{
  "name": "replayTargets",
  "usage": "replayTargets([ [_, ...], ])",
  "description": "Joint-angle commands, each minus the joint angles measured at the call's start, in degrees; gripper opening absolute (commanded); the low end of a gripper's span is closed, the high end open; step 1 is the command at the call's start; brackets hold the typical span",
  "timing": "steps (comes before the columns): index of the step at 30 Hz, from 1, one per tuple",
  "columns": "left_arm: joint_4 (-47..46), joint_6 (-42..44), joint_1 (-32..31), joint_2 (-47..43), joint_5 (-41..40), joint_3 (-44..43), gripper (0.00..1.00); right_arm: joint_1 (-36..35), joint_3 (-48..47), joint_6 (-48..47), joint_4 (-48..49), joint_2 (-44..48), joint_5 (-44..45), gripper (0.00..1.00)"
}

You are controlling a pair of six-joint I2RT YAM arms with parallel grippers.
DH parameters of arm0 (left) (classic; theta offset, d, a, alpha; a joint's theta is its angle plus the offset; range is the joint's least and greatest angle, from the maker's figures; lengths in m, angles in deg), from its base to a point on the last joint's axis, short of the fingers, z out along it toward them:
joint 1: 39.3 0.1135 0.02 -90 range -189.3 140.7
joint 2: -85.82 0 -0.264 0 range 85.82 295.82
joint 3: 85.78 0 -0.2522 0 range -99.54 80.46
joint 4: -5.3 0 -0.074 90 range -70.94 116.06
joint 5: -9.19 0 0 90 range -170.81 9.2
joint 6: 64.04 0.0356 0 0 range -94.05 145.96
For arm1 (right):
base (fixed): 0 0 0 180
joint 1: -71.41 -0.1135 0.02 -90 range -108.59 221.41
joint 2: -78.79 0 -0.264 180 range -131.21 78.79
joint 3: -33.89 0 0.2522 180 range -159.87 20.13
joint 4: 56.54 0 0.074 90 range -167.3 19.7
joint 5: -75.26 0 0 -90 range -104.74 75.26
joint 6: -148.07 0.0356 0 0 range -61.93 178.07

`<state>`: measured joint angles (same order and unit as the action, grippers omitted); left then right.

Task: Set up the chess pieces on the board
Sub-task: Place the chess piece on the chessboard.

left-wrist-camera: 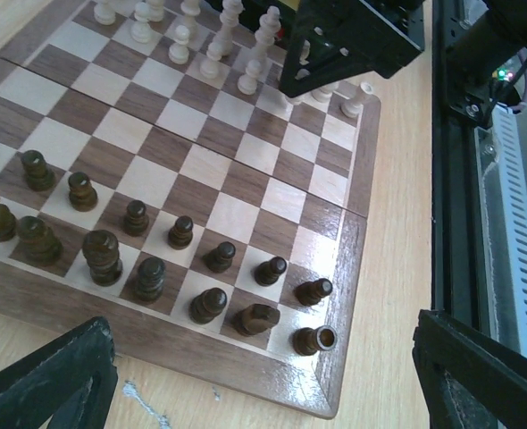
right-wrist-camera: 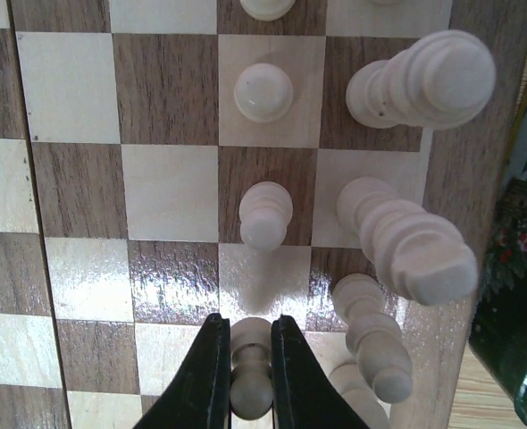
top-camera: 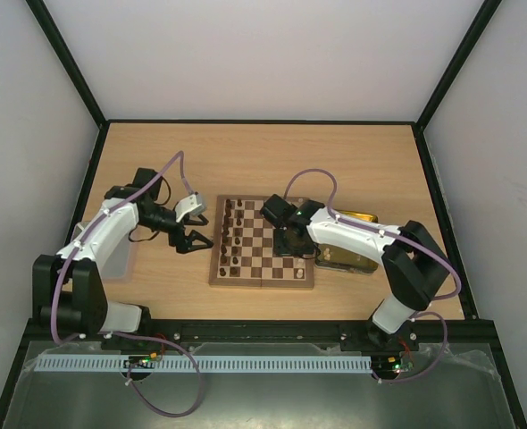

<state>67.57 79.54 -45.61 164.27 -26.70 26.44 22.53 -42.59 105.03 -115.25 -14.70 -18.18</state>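
Seen from above, the left gripper [top-camera: 195, 240] hangs just off the left edge of the chessboard [top-camera: 246, 282], which lies flat in the middle of the wooden table [top-camera: 263, 161]. The left wrist camera shows that gripper's black fingers [left-wrist-camera: 58, 375] spread wide with nothing between them. It also shows most of the dark chess pieces [left-wrist-camera: 149, 277], larger than the overhead view does. There are seven in the rim row and seven pawns in front, with a fifteenth cut off by the frame edge. The pale chess pieces [left-wrist-camera: 212, 63] stand on the far side, partly hidden. Only the right wrist camera shows the right gripper [right-wrist-camera: 251, 335] clamped on a pale pawn [right-wrist-camera: 250, 389]. That pawn is in line with two standing pawns, beside three taller pieces on the edge squares. A yellow tray [top-camera: 362, 217] peeks out from under the right arm.
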Motion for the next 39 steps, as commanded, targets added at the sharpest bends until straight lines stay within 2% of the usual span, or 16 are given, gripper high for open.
replayTargets([
  [1, 3.8, 4.3, 0.2, 0.4, 3.1, -1.0, 0.9, -0.1, 0.6, 0.2, 0.8, -1.1, 1.2, 0.02],
  [39, 2.2, 2.7, 0.1, 1.5, 3.6, -1.1, 0.9, 2.1, 0.1, -0.3, 2.1, -3.8, 1.1, 0.05],
])
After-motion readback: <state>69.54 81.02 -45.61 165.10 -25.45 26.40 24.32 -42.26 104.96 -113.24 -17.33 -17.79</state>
